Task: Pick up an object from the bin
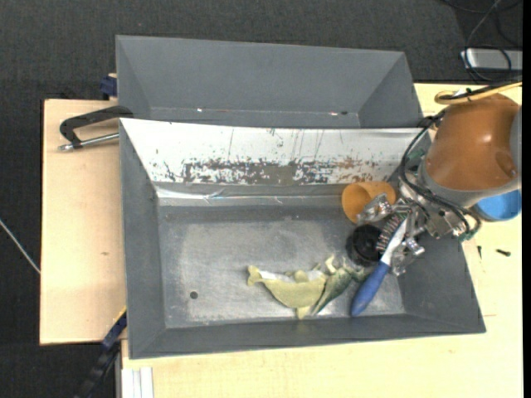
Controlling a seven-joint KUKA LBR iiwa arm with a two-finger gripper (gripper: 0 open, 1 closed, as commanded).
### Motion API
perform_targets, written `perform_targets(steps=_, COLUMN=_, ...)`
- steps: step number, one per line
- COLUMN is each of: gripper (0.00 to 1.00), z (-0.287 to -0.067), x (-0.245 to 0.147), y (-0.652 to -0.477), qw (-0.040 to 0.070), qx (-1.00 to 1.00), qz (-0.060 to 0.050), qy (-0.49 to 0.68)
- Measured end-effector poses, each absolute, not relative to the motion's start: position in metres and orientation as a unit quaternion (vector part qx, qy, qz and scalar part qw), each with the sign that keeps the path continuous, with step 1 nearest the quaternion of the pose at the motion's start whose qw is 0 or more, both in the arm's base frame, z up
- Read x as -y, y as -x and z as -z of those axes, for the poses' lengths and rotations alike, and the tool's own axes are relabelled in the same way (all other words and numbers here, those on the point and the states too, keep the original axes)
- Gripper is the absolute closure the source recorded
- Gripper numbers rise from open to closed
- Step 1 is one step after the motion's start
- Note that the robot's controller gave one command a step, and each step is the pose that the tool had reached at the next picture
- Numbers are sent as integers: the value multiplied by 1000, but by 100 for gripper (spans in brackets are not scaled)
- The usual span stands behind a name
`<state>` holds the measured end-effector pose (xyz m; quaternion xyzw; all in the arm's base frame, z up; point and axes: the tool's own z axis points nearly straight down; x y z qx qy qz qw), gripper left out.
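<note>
Starting at the pincer (397, 232), down low at the right end of the bin (232, 247), close to the right wall. Spread or pressed together? Cannot tell: just a knot of bright metal from up here.

Right against it, a blue-and-white brush (371, 287): white end tucked up at the pincer, blue handle slanting down and left toward the front wall, tip near the front right corner. Merely touching or actually pinched, impossible to say.

Just left of the pincer, a black round thing (363, 243), down on the floor and hard up beside the brush's white end. Above that, an orange cup (366, 199), sitting where the floor meets the back wall and near the pincer's upper edge; upright or tipped, hard to say.

Further left along the front wall, a limp yellow-green cloth thing (297, 290), crumpled, stretching from beside the brush's handle out toward the middle of the floor, pale tip pointing left. Beyond it, bare grey floor across to the left wall, with one small dark dot (193, 295) toward the front left corner.

Behind the pincer, out over the right rim, the arm's rounded orange cover (473, 143), with a blue piece (500, 206) under it and dark cables (412, 168) looping down to the wrist. Along the back wall (249, 171), a band of rusty-brown scuffs.
</note>
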<state>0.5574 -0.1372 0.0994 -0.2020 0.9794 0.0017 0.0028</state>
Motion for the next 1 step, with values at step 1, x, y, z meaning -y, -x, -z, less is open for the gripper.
perform_targets(steps=1, gripper=100, z=-236, x=111, y=-555, qw=7, qx=-974, qz=2, qy=228)
